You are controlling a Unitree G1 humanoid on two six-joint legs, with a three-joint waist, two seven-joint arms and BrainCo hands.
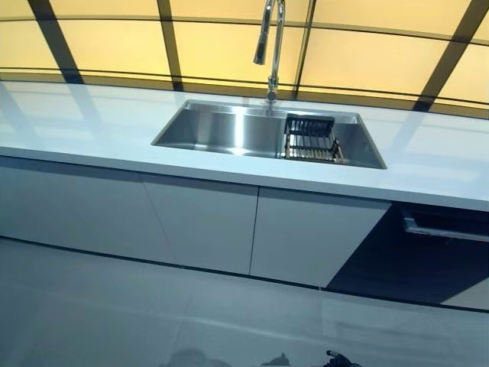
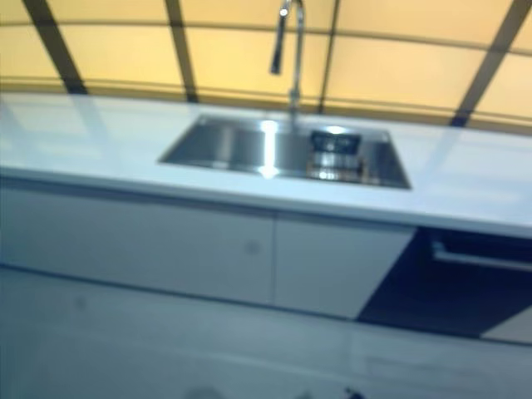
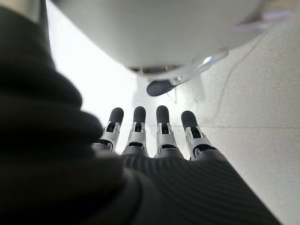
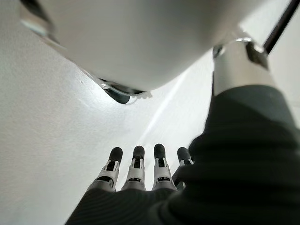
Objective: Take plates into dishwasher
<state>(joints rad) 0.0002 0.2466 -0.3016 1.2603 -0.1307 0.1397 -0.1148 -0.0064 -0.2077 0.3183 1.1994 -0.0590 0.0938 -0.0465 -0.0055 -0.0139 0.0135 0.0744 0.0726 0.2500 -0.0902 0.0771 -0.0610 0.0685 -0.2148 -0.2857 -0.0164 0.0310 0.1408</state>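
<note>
Nearest, both hands hang low by the robot's sides and show only in their own wrist views: the left hand (image 3: 154,154) and the right hand (image 4: 136,180) each have their fingers (image 3: 162,123) straight and spread, holding nothing, with only the pale floor (image 3: 262,117) beyond them.

Farther out in the head views, white cabinet doors (image 1: 199,229) run under the desk (image 1: 92,126), and at about four o'clock sits a dark front with a bar handle (image 1: 443,228); I judge this to be the dishwasher (image 1: 428,260), its door closed.

Beyond that, the steel sink (image 1: 221,130) is let into the desk near the middle, with a dark wire rack (image 1: 312,139) in its three o'clock end. No plates can be made out for certain; something round and shiny seems to sit in the rack in the right eye view, but it is too blurred to name. The tap (image 1: 271,46) rises at twelve o'clock.

The task looks barely begun: this is the approach step. Next calls for stepping closer to the sink, raising a hand, and checking the rack for plates before the dishwasher door is opened.
</note>
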